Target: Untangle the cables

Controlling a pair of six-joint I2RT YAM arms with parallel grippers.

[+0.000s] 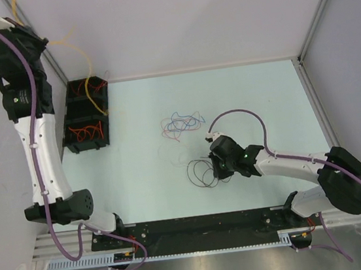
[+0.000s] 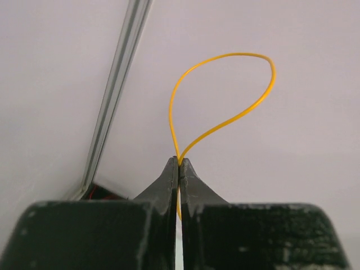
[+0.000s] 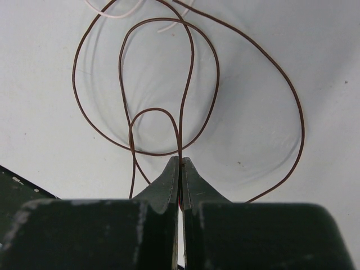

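Observation:
My left gripper (image 2: 180,161) is shut on a thin yellow cable (image 2: 225,121) that loops above its tips. In the top view that gripper (image 1: 15,20) is raised at the far left corner, and the yellow cable (image 1: 102,106) trails down to the black bins. My right gripper (image 3: 180,160) is shut on a dark brown cable (image 3: 191,56) whose loops lie on the table. In the top view the right gripper (image 1: 218,163) sits beside those dark loops (image 1: 201,172). A small tangle of blue, red and purple cables (image 1: 182,124) lies just beyond it.
Black bins (image 1: 66,117) at the left of the table hold red and orange wires. A pale wire (image 3: 112,12) lies past the brown loops. White walls with metal corner posts (image 1: 317,16) close the table on three sides.

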